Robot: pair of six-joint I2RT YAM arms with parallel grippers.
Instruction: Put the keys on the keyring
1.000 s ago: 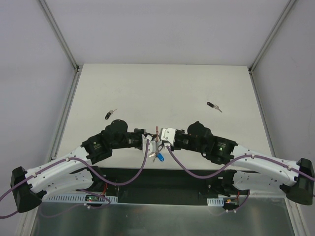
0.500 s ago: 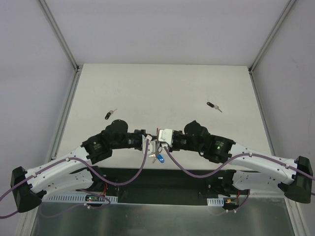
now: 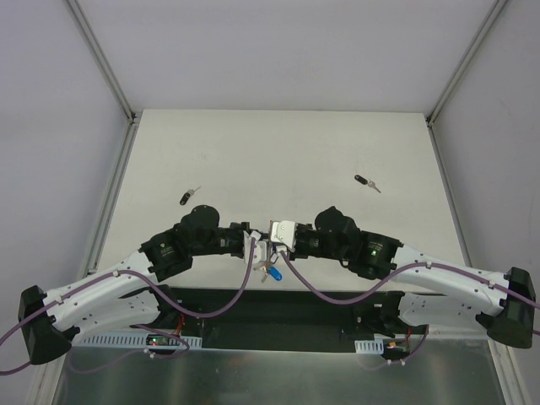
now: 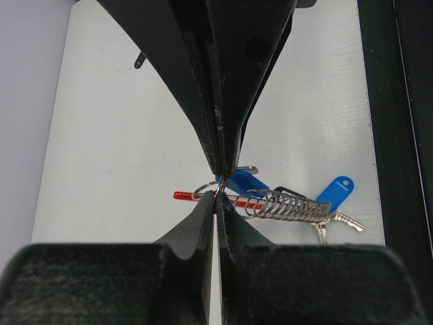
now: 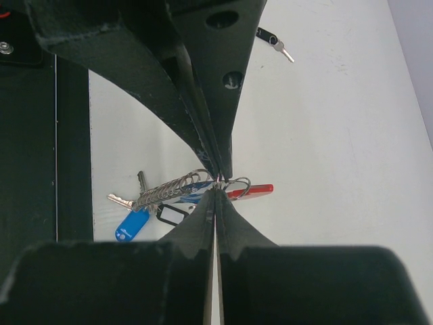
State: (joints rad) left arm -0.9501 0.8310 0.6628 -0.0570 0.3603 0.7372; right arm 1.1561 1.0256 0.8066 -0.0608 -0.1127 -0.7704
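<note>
The right arm (image 3: pixel 422 274) sits slightly further left than a second ago, and the red tip that poked up above the grippers no longer shows from above. There is one table (image 3: pixel 278 152) and two arms. The left gripper (image 4: pixel 218 189) and right gripper (image 5: pixel 218 183) are both pinched tight on the one keyring (image 4: pixel 287 205), held between them by the table's near edge. Two blue keys (image 4: pixel 336 191) hang on it. Two black keys (image 3: pixel 190 196) lie well apart on the table, one on each side.
</note>
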